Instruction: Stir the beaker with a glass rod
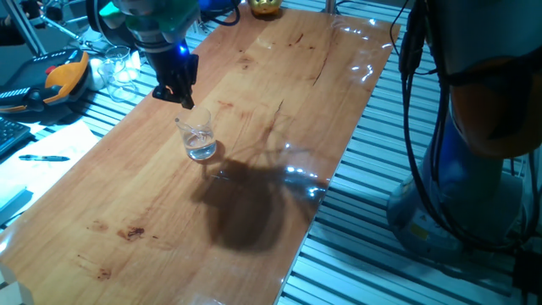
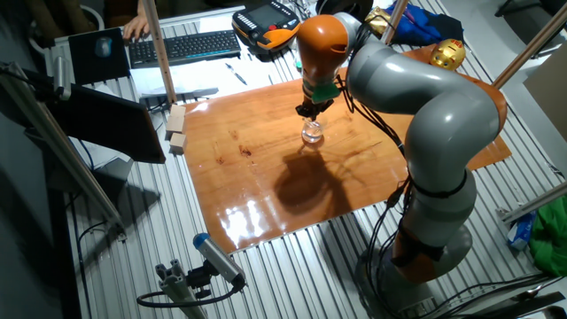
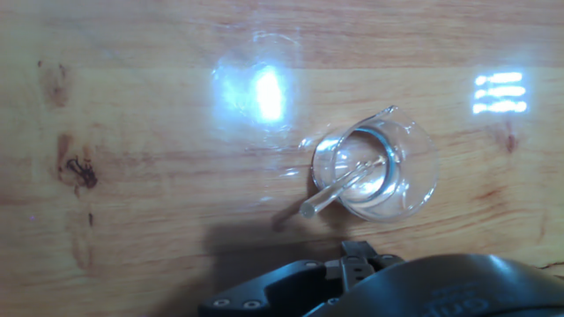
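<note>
The beaker [image 1: 201,143] is a small clear glass cup with a little clear liquid, standing upright on the wooden table [image 1: 279,76]. It also shows in the other fixed view [image 2: 312,134] and in the hand view [image 3: 381,167]. The glass rod [image 3: 342,186] stands in the beaker and leans on its rim, with its upper end free [image 1: 181,124]. My gripper [image 1: 183,95] hangs just above the beaker and the rod's upper end and does not touch them. In the hand view its fingertips [image 3: 357,254] look pressed together with nothing between them.
Bulkier clear glass vessels [image 1: 118,68] cluster at the table's far left edge. An orange and black pendant [image 1: 59,78] lies beyond them. Wooden blocks [image 2: 177,131] sit by the table's left edge in the other fixed view. The arm's shadow [image 1: 246,203] lies in front of the beaker.
</note>
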You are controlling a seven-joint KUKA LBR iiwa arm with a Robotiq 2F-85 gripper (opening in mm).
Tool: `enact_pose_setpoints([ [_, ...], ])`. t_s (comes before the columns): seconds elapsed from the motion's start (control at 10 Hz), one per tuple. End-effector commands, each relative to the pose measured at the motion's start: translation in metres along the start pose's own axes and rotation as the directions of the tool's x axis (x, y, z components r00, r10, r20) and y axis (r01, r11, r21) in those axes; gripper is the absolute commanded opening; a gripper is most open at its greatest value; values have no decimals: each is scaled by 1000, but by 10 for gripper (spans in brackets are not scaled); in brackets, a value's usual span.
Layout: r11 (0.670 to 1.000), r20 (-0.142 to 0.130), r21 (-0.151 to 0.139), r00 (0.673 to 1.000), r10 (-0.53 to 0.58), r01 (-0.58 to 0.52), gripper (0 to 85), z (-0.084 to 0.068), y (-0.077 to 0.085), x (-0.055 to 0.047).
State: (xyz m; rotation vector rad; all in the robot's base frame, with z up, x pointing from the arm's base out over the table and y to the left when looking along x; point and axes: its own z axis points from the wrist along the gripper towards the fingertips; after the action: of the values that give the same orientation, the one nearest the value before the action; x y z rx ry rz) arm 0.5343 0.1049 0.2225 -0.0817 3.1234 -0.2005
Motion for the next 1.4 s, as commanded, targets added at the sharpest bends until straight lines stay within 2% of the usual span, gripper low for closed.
enact_pose_setpoints([
  [0.0,1000,1,12,1000,-23,23,0,0,0,0],
  [0.1,997,5,-23,998,-70,70,0,0,0,0],
  [0.4,995,16,-8,995,-96,96,0,0,0,0],
  [0.5,996,18,18,995,-93,93,0,0,0,0],
  [0.7,995,14,11,995,-101,101,0,0,0,0],
  [0.8,994,14,25,994,-104,104,0,0,0,0],
  [1.0,995,17,11,994,-104,104,0,-1,0,0],
  [1.1,995,24,18,995,-94,93,0,-4,-1,1],
  [1.2,994,33,44,995,-96,95,0,-5,-1,0],
  [1.3,994,31,41,994,-102,101,0,-7,2,-1],
])
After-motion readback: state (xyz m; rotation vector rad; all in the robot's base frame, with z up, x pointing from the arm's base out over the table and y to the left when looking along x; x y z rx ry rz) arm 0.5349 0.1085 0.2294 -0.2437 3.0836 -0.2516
